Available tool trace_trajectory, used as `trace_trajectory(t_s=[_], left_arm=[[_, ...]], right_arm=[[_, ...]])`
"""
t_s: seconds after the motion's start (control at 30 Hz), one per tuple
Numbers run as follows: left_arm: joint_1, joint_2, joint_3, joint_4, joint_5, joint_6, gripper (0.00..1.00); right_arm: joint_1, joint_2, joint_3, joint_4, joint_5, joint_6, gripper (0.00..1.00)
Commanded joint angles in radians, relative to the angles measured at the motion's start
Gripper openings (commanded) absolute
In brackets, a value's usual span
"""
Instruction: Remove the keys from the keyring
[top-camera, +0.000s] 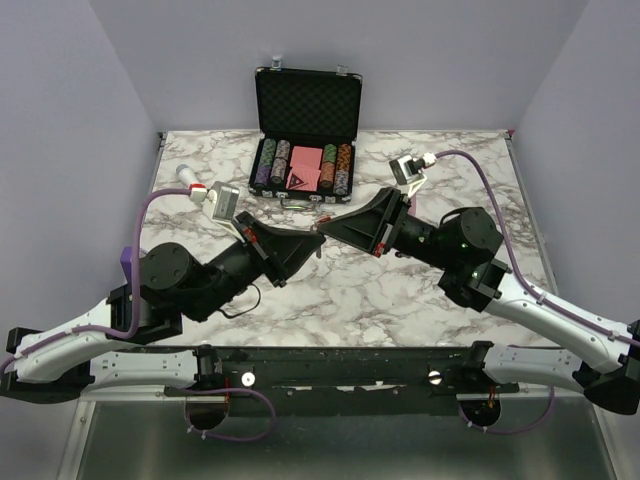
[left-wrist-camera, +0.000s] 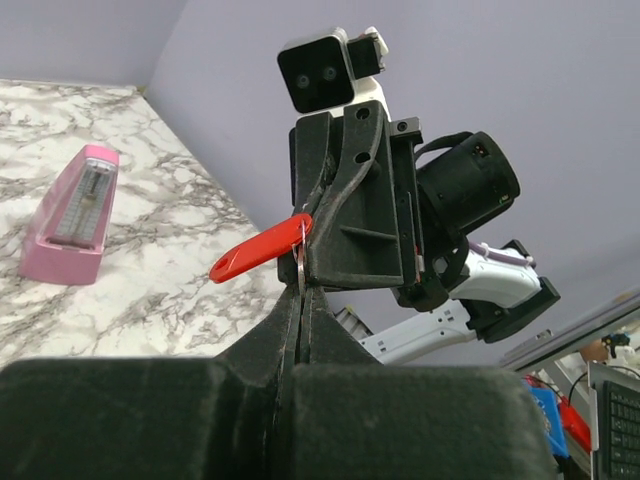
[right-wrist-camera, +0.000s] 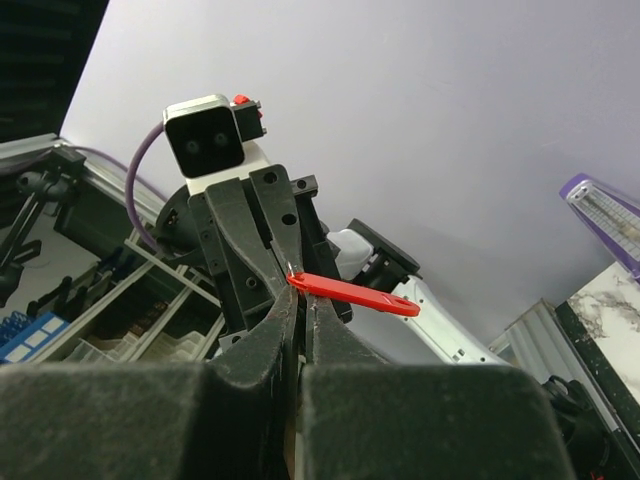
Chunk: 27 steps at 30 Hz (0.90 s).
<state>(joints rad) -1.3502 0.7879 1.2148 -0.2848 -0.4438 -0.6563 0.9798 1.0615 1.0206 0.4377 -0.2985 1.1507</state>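
Left gripper (left-wrist-camera: 302, 305) is pressed fully together, tip to tip with the right gripper (right-wrist-camera: 300, 305), both raised well above the marble surface (top-camera: 400, 290). A pink metronome (left-wrist-camera: 75, 215) stands on it, well apart from them. The red keyring (left-wrist-camera: 255, 252) juts sideways from where the tips meet. Its ringed end sits in the right gripper, which is closed to a slit on it. The keys (left-wrist-camera: 300, 268), a thin silver piece, run from that end into the left gripper's seam. Both holds are at the very tips, I judge. Pulling apart may slide the metal free, or drag the tag out, so everything drops.
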Motion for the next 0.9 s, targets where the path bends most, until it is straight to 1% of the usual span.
trace_trajectory(t_s=[0.0,0.07,0.17,0.5,0.7,0.73,0.8,0.87], left_arm=[[-0.004,0.034,-0.061,-0.018,0.192,0.044,0.00],[-0.006,0.037,-0.081,0.022,0.226,0.040,0.00],[-0.006,0.051,-0.081,0.035,0.246,0.040,0.00],[-0.004,0.056,-0.044,-0.042,0.300,0.102,0.00],[-0.004,0.085,-0.008,-0.117,0.359,0.147,0.01],[-0.006,0.089,-0.005,-0.123,0.364,0.149,0.03],[-0.004,0.097,-0.004,-0.132,0.376,0.150,0.12],[-0.004,0.106,0.000,-0.140,0.384,0.147,0.29]], right_arm=[[0.007,-0.005,-0.022,0.079,-0.050,0.012,0.01],[0.008,-0.001,-0.028,0.101,-0.062,0.018,0.01],[0.008,-0.008,-0.024,0.095,-0.073,0.009,0.01],[0.008,-0.060,0.009,-0.077,-0.068,-0.086,0.01],[0.008,-0.086,0.001,-0.120,-0.071,-0.106,0.01],[0.010,-0.090,0.003,-0.128,-0.071,-0.111,0.01],[0.008,-0.095,0.009,-0.151,-0.070,-0.120,0.01],[0.010,-0.101,0.018,-0.181,-0.065,-0.135,0.01]])
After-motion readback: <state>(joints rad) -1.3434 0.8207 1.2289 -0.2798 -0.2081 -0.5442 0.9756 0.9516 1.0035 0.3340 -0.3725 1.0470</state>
